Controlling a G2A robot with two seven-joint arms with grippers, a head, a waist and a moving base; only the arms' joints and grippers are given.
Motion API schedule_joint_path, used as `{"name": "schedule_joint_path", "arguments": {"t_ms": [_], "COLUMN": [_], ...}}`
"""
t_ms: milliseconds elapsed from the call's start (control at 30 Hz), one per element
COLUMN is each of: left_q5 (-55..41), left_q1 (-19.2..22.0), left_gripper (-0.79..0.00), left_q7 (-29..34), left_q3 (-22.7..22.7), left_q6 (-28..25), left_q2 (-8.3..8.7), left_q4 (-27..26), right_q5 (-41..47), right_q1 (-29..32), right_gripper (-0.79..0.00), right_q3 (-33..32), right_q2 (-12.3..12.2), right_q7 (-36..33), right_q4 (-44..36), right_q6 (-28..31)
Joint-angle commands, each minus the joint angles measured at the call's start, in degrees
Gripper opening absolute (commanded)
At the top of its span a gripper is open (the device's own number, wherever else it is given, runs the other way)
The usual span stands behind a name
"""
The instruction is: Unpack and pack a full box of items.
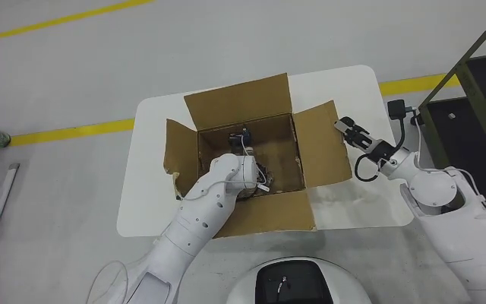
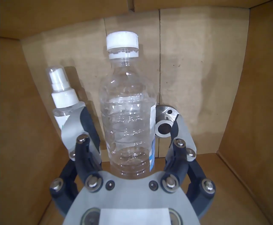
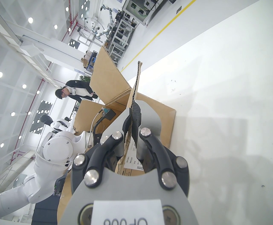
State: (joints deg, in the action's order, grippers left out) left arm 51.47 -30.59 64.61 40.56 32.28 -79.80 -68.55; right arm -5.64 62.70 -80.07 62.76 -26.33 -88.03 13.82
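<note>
Our left claw [image 2: 130, 116] straddled the bottle [image 2: 128, 95], unclosed — it wanted a square squeeze. Our right claw [image 3: 135, 110] pinched the three-o'clock flap [image 1: 319, 152].

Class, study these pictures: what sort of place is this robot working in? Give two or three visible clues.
Most likely an industrial robotics lab or test hall. The clues are yellow floor lines, other robot arms standing beside equipment racks, and rows of high ceiling lights.

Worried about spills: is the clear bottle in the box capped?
Capped: the bottle has a white cap seated on its neck.
</note>
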Motion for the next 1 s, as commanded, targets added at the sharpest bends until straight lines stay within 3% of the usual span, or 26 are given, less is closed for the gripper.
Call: {"name": "schedule_joint_path", "arguments": {"t_ms": [0,33,67,100,367,767,833,867,967], "left_q5": [0.10,0.24,0.31,0.33,0.93,0.50,0.59,0.78,0.67], "left_q1": [0.04,0.07,0.06,0.02,0.02,-2.19,-2.63,-2.84,-3.39], "left_gripper": [-0.456,-0.529,-0.711,-0.785,-0.785,-0.785,-0.785,-0.785,-0.785], "left_q7": [0.12,0.11,0.06,-0.01,0.32,5.28,5.91,6.10,5.99], "left_q3": [-0.01,-0.02,0.00,0.04,1.60,9.72,10.84,11.28,12.67], "left_q6": [-0.13,-0.21,-0.27,-0.33,0.02,1.47,1.47,1.28,1.39], "left_q2": [-0.19,-0.29,-0.40,-0.49,-0.85,0.64,0.86,0.96,1.11], "left_q4": [0.46,0.71,0.92,1.12,-0.52,-15.44,-17.32,-18.02,-20.30], "right_q5": [-0.06,-0.05,-0.13,-0.12,0.42,0.19,0.31,0.06,-0.78], "right_q1": [-0.04,-0.06,-0.09,-0.12,-0.58,-0.64,-0.56,-0.55,-0.34], "right_gripper": [-0.785,-0.785,-0.785,-0.785,-0.785,-0.785,-0.434,0.000,0.000], "right_q3": [0.08,0.14,0.16,0.18,-0.54,-4.21,-4.52,-4.76,-5.79], "right_q2": [0.03,0.04,0.05,0.06,0.07,-0.45,-0.49,-0.54,-0.67], "right_q7": [-0.02,-0.09,-0.13,-0.17,-0.14,-0.52,-0.60,-0.54,0.39], "right_q4": [0.10,0.12,0.20,0.27,0.92,1.01,0.64,0.36,-0.69], "right_q6": [-0.07,-0.02,-0.01,-0.07,0.21,0.74,0.79,1.02,1.05]}}
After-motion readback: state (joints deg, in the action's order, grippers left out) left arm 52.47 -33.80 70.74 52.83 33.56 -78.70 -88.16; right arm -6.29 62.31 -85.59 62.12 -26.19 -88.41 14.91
